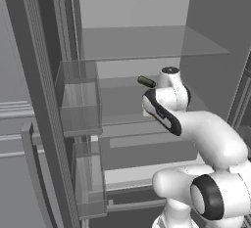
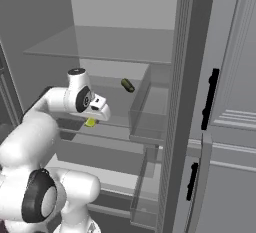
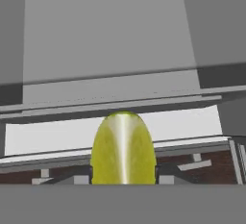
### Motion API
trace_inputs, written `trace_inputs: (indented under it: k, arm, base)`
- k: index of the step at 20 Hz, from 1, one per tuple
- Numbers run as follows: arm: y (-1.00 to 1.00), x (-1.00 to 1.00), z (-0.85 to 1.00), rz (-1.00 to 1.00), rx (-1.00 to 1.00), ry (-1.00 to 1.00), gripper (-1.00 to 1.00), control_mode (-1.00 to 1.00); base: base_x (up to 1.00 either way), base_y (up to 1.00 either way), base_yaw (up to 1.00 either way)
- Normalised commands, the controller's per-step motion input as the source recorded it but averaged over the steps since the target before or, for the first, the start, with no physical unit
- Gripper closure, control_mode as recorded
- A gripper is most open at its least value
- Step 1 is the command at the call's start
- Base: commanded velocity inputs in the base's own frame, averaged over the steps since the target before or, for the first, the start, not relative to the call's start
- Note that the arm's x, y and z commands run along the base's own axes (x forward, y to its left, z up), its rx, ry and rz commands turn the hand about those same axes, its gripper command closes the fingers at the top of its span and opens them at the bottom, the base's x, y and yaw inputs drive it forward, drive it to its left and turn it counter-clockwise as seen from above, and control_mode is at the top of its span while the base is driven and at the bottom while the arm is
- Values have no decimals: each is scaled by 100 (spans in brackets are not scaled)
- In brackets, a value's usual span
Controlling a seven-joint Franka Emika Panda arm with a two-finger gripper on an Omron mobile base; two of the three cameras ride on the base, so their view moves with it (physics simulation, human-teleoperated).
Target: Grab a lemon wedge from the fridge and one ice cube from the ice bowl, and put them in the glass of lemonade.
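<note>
Fridge point(image 1: 44, 100) open, door bins at left. Dark green item point(image 1: 145, 81) on shelf, back. End effector point(image 2: 93, 119) inside fridge above lower shelf, fingers closed on wedge point(image 3: 123, 148); wedge clamped between tips, yellow, pointing up.

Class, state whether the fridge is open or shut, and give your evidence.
Open. The fridge shows its pale interior and glass shelves, and the arm reaches inside, where a lemon wedge sits.
</note>
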Motion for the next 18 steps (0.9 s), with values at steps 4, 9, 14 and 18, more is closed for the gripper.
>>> trace_inputs:
  k: [4,9,14,18]
  arm:
    - [-5,-99,100,0,0,-1,100,-100]
    - [-6,-100,100,1,0,-1,100,-100]
    - [0,-100,93,8,0,-3,100,-100]
    - [3,-92,38,9,0,-15,100,-100]
  base:
    - [0,0,0]
    - [0,0,0]
    - [0,0,0]
    - [0,0,0]
